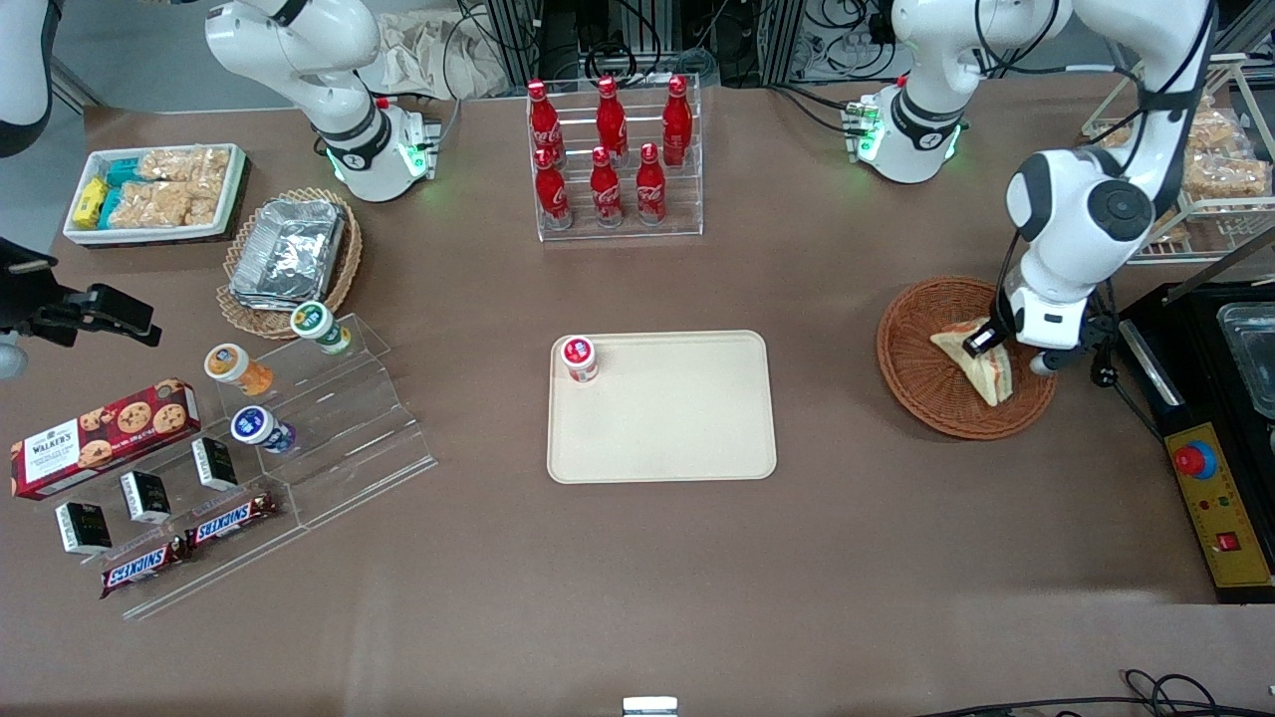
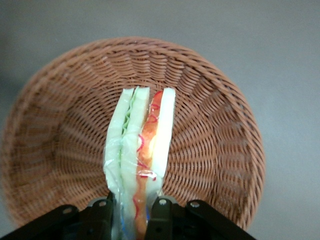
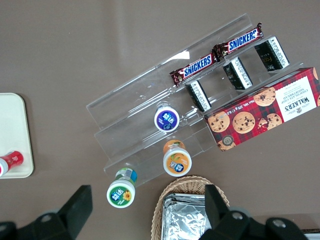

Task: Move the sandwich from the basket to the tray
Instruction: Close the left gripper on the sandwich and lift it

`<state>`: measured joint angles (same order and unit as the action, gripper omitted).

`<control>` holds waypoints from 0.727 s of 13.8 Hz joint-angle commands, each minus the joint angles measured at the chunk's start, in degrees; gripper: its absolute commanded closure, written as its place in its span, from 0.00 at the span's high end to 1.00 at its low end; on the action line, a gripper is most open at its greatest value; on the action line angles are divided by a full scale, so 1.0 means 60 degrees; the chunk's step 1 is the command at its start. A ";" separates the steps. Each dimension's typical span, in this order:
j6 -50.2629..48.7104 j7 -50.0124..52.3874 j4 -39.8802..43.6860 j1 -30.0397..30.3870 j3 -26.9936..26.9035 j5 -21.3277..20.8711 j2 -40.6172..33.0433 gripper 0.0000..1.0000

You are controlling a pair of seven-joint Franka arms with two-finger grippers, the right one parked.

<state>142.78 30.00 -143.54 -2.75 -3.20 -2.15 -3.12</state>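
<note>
Triangular wedge of white-bread sandwich with red, orange and green filling, held up above the round reddish-brown woven wicker basket at right of the front frame. Clamped at one end between the black fingers of the left arm's gripper. Toward frame centre, well apart: flat cream-beige rectangular plastic tray carrying a small red-lidded cup in its upper left corner.
</note>
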 commanded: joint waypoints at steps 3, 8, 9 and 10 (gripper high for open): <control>-0.4680 -0.1232 0.3271 -0.0055 0.0400 -0.0726 -0.0784 0.00; -0.9289 -0.1792 0.8285 -0.0055 0.1440 -0.0537 0.0269 0.00; -0.9613 -0.1734 0.8844 -0.0055 0.1747 -0.0478 0.0445 0.00; -0.9660 -0.1661 0.9154 -0.0055 0.2098 -0.0317 0.0519 0.00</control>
<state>88.31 20.36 -96.57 -3.07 6.37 -5.15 -4.87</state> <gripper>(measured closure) 0.789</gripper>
